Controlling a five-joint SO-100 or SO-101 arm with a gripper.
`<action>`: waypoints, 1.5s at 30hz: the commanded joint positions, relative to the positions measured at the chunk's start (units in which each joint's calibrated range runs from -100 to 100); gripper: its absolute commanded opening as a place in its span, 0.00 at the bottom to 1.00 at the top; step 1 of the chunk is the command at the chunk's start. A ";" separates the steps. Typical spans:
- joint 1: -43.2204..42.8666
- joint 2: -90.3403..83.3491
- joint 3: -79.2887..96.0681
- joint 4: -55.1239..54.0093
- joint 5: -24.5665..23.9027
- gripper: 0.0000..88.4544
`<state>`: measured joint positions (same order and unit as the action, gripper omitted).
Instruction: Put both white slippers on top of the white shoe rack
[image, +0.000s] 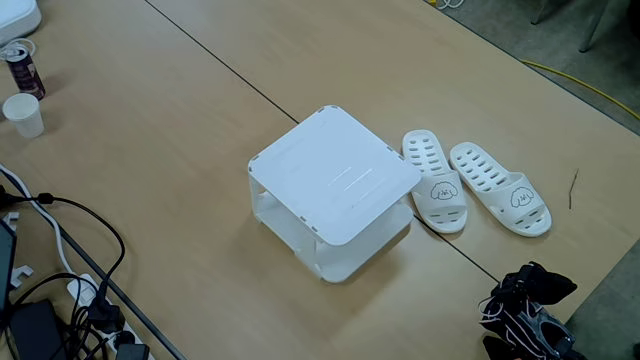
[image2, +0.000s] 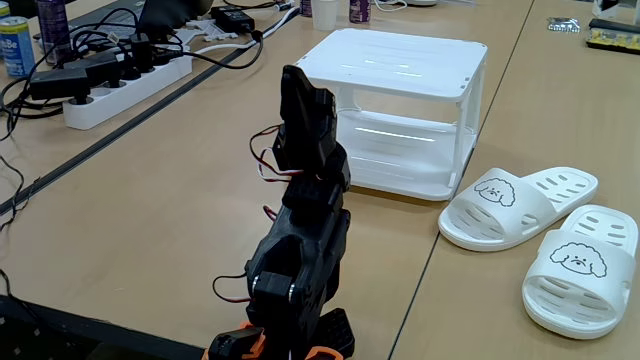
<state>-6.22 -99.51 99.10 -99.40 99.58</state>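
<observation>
Two white slippers (image2: 530, 235) lie side by side just beside the white shoe rack (image: 335, 175) on the counter (image: 180, 130), while my arm (image2: 300, 240) stands folded upright near that rack, my jaws' opening impossible to tell.

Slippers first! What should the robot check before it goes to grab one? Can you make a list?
1. Both slippers are on the table, side by side, right way up: ok.
2. Top of the shoe rack is flat and bare, with room for both: ok.
3. Nothing lies between the arm and the nearer slipper: ok.
4. The slippers lie apart from the rack, not touching it: no, the nearer one is right up against its corner.
5. The hand is open and ready to grab: cannot tell, it is folded up and dark.
6. The cables are far from the slippers: ok.
</observation>
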 joint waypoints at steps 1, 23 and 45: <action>0.13 0.60 0.45 -0.17 0.42 0.01; 0.21 0.85 -6.59 8.37 0.42 0.01; -0.36 4.05 -55.48 85.77 0.42 0.01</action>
<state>-6.14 -98.68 45.73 -15.71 99.58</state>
